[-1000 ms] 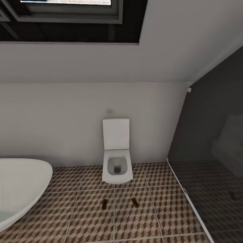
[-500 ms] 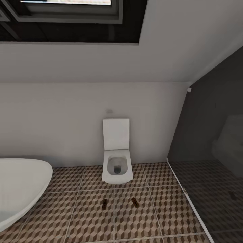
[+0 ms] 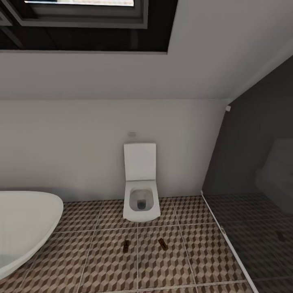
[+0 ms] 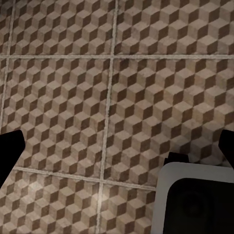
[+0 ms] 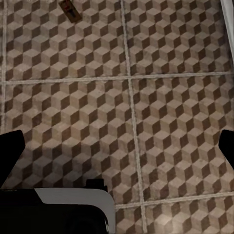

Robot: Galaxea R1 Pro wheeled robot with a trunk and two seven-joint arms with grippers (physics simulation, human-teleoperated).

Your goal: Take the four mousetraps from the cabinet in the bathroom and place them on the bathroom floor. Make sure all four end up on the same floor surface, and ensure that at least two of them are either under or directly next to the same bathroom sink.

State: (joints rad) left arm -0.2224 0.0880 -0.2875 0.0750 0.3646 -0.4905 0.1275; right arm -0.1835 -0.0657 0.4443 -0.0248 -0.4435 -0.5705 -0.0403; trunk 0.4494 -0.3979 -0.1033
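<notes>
Both jaws spread, empty. Two mousetraps (image 3: 126, 245) (image 3: 162, 243) on bathroom floor (image 3: 101, 264), lower centre. No sink seen; relocation likely next.

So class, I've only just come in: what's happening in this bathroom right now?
Nothing is being handled at this moment. Two mousetraps lie on the cube-patterned bathroom floor, apart from each other, in front of the white toilet, with the bathtub off to the left. Both wrist cameras look down at bare tiles; the left pincer and right pincer are open and carry nothing. One mousetrap shows at the edge of the right wrist view. No sink is in sight here.
</notes>
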